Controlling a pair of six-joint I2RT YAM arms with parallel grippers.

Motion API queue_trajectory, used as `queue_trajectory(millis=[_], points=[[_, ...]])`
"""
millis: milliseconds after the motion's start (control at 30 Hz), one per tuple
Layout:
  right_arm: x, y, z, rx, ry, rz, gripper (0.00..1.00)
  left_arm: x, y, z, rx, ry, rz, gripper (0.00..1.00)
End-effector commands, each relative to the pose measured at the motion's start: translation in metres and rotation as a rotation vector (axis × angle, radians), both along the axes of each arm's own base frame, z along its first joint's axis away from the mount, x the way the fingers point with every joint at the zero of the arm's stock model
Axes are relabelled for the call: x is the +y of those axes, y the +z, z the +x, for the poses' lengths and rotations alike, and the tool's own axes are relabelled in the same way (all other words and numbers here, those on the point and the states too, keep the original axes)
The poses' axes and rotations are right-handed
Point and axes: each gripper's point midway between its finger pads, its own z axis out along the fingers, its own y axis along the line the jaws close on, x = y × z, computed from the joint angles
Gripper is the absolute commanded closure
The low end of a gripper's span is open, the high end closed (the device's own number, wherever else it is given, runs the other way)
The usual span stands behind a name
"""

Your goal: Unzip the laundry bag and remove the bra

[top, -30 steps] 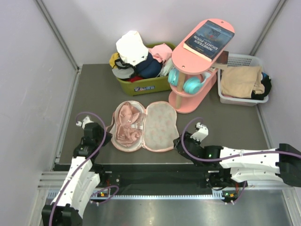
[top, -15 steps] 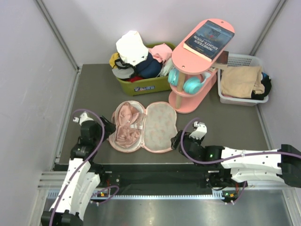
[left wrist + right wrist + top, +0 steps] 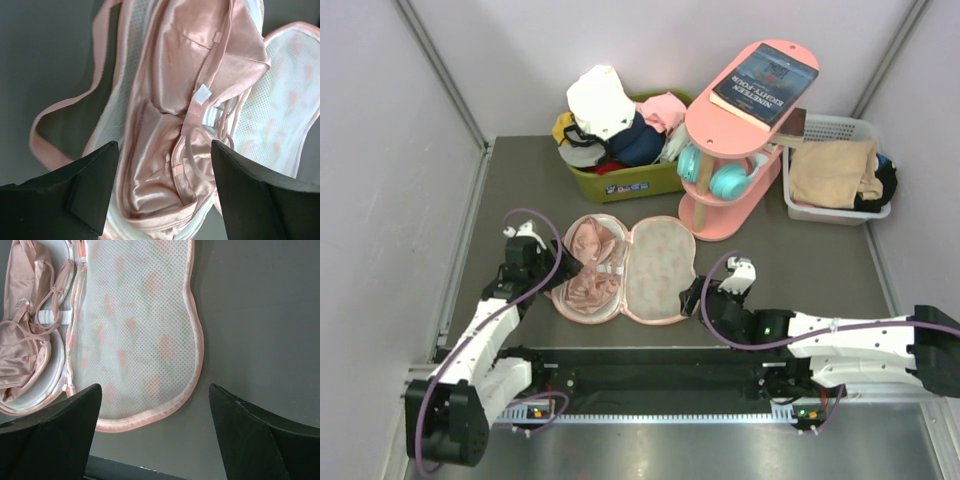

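Observation:
The laundry bag [image 3: 660,268] lies unzipped and spread flat like a clamshell in the middle of the table. Its left half holds the shiny pink bra [image 3: 588,265]; its right half is the bare mesh lid [image 3: 135,330]. My left gripper [image 3: 546,268] is open at the bag's left edge. In the left wrist view the left gripper [image 3: 162,187] straddles the near end of the bra [image 3: 170,100], with nothing gripped. A thin pink loop [image 3: 55,125] trails on the table. My right gripper [image 3: 696,296] stands open just off the lid's near right rim [image 3: 165,410].
A green bin [image 3: 625,185] piled with clothes stands behind the bag. Right of it stands a pink two-tier stand [image 3: 720,215] carrying a book [image 3: 765,82] and teal headphones [image 3: 720,175]. A white basket [image 3: 820,213] with tan cloth sits at the back right.
My left gripper has opened and moved forward and right, up to the bag's left half over the bra. My right gripper has opened wider.

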Motion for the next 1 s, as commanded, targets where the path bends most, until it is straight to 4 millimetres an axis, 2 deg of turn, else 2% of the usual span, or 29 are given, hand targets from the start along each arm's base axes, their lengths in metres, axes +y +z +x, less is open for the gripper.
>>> queue_trajectory(millis=[0,200,533,767,967], points=[[0.009,0.009,0.002,-0.023,0.007,0.027,0.13,-0.018,0.022,0.026,-0.117,-0.085,-0.03,0.23],[0.012,0.007,0.001,-0.015,0.012,0.027,0.13,-0.014,0.012,0.032,-0.092,-0.074,0.012,0.23],[0.012,0.007,0.001,-0.014,0.014,0.017,0.12,-0.026,-0.003,0.04,-0.053,-0.117,0.034,0.28],[0.01,0.005,0.002,-0.015,0.007,0.013,0.12,-0.033,-0.011,0.04,-0.034,-0.138,0.056,0.48],[0.007,0.004,0.002,-0.015,-0.001,0.009,0.12,-0.037,-0.018,0.039,-0.007,-0.165,0.061,0.87]])
